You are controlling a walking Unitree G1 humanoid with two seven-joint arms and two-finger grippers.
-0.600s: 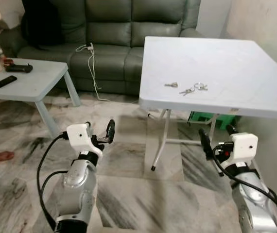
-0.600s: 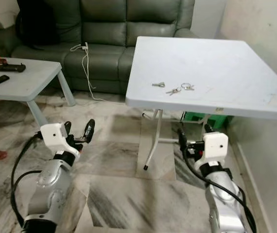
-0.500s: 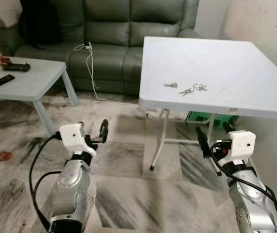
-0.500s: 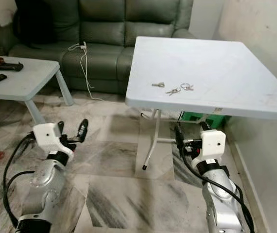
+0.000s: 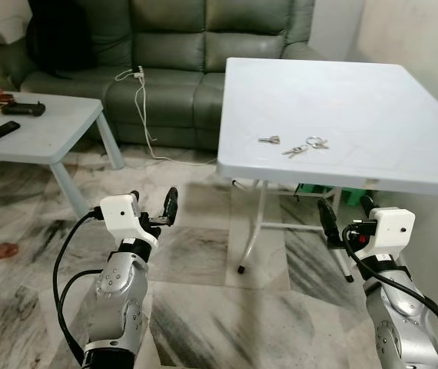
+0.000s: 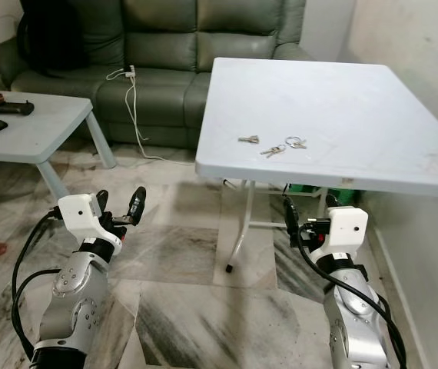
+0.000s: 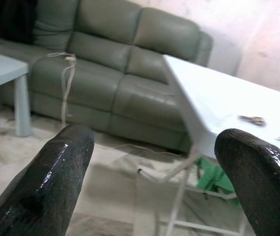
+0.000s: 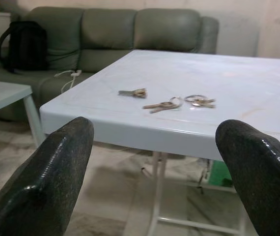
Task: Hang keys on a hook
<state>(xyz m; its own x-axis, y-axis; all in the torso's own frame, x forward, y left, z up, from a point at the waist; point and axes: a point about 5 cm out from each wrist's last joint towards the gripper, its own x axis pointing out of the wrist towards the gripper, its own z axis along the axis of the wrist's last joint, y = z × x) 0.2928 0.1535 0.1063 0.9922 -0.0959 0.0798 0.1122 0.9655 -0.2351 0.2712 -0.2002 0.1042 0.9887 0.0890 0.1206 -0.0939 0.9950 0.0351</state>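
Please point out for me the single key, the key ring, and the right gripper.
single key (image 5: 270,140), left eye view, on its middle.
key ring (image 5: 315,141), left eye view, on the ring.
right gripper (image 5: 347,209), left eye view, midway between its fingertips, below the table edge.

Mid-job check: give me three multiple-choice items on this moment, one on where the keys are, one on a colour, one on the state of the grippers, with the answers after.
1. Where are the keys?
A. on the white folding table
B. on the sofa
C. on the floor

2. What colour is the sofa?
A. red
B. dark green
C. white

3. How do the grippers stand?
A. both shut on keys
B. both open and holding nothing
C. the left one shut on a remote

Answers: 1 A, the keys lie near the front edge of the white folding table. 2 B, its cushions are dark green. 3 B, the left gripper and the right gripper hover in front of the table with fingers spread apart, nothing between them.
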